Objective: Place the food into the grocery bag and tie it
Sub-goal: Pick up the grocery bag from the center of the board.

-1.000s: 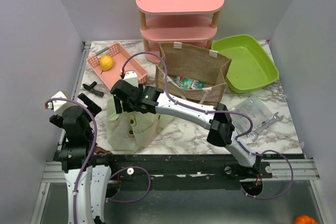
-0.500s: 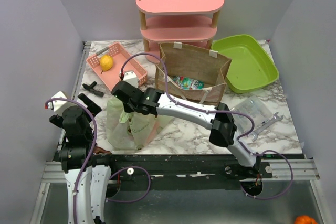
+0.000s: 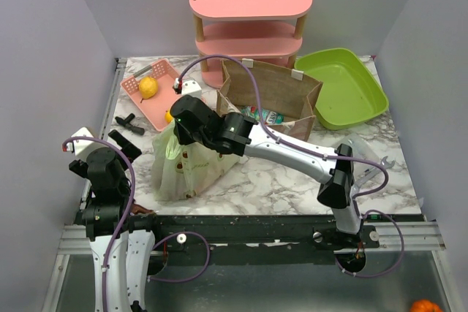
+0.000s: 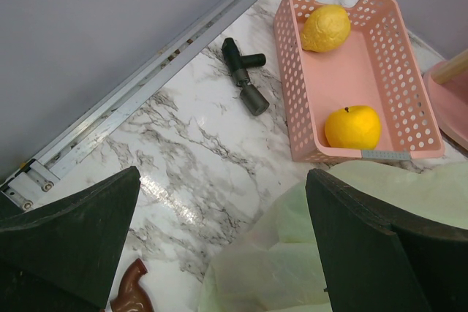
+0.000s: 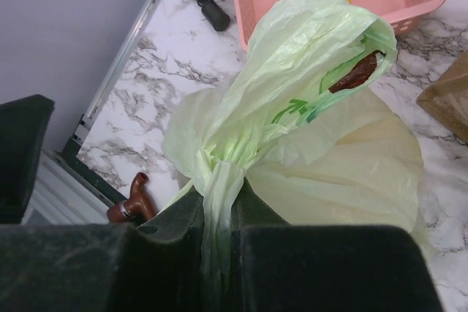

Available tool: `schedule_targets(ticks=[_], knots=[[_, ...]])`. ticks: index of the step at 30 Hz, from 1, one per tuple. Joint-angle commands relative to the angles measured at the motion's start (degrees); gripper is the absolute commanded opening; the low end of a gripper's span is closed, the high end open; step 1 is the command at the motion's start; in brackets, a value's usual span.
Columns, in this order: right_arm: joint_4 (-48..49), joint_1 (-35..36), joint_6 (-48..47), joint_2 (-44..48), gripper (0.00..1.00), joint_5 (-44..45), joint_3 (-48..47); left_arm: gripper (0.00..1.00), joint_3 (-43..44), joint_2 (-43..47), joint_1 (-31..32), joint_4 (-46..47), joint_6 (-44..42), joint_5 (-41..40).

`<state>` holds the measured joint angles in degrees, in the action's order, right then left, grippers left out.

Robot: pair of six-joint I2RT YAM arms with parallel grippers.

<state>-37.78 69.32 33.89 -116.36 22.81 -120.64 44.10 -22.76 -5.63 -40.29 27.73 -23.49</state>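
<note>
Right hand (image 5: 219, 213) pinching the gathered neck of the grocery bag (image 3: 187, 169), left-centre of frame beside the pink basket (image 3: 150, 106), my left hand (image 4: 219, 239) spread and idle; I fear thin film tearing or slipping if pulled one-handed.

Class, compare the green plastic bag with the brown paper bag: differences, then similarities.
The plastic bag is thin and translucent; the paper bag stiff and opaque. The plastic bag's top is bunched in the right arm's fingers; the paper bag stands open. Both rest on the table.
</note>
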Motion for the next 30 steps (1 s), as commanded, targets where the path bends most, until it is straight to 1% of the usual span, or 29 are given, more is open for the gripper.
schedule_targets(ticks=[1, 4, 9, 13, 20, 23, 25, 30], knots=[[6.6, 0.3, -2.4, 5.3, 0.01, -0.8, 0.2, 0.99, -0.2, 0.3, -0.5, 0.8, 0.5, 0.4], [7.6, 0.3, -3.2, 6.1, 0.01, -1.1, -0.8, 0.99, -0.2, 0.3, -0.5, 0.9, 0.4, 0.4], [8.8, 0.4, -4.4, 6.3, 0.01, -0.8, -5.0, 0.99, -0.2, 0.1, -0.5, 0.8, 0.4, 0.3], [14.1, 0.3, -5.5, 7.3, 0.01, 1.7, -6.2, 0.99, -0.2, 0.2, -0.5, 1.0, 0.2, 0.3], [28.7, 0.3, -9.5, 10.6, 0.01, 5.3, -6.4, 0.99, -0.3, 0.4, -0.5, 1.2, -0.1, 0.4], [40.5, 0.4, -14.1, 12.8, 0.01, 6.5, -2.5, 0.99, -0.3, 0.5, -0.4, 1.3, -0.2, 0.5], [46.1, 0.3, -17.3, 13.2, 0.01, 7.2, -1.6, 0.99, -0.3, 0.8, -0.5, 1.3, -0.3, 0.5], [54.1, 0.4, -22.7, 11.5, 0.01, 10.6, -5.5, 0.98, -0.5, 0.6, -0.5, 1.5, -0.7, 1.2]])
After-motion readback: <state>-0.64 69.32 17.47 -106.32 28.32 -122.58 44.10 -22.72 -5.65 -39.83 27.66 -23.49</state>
